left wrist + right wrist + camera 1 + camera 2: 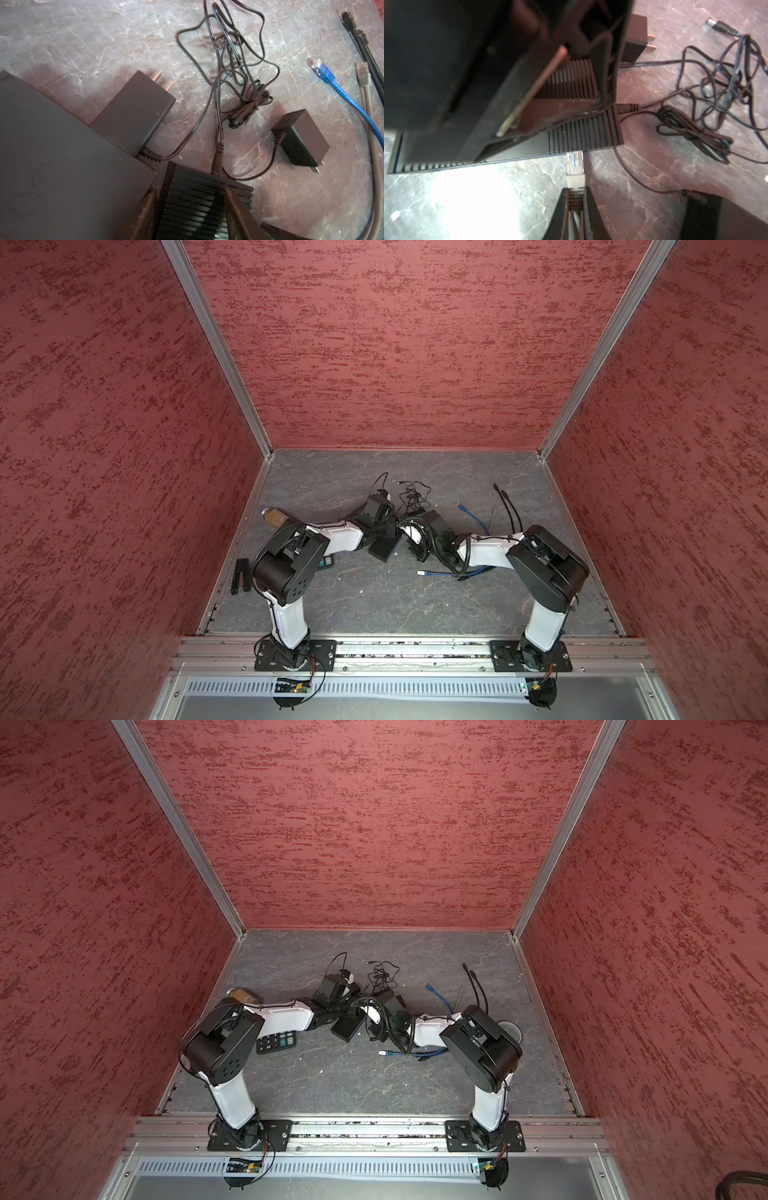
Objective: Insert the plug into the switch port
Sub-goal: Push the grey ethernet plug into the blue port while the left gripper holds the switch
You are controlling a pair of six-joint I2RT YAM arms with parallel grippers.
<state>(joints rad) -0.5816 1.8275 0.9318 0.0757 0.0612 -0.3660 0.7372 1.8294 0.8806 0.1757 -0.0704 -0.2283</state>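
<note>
As my right claw [575, 192] is nipping the light, brittle-looking plug [575, 165] rearward, my left claw [193, 207] is clamping the switch [583, 133].

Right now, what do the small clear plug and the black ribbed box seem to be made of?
The small clear plug looks like transparent, smooth plastic: coloured wires show through it. The black ribbed box seems matte moulded plastic, judging by its fine, even ribbing; painted metal is possible.
</note>
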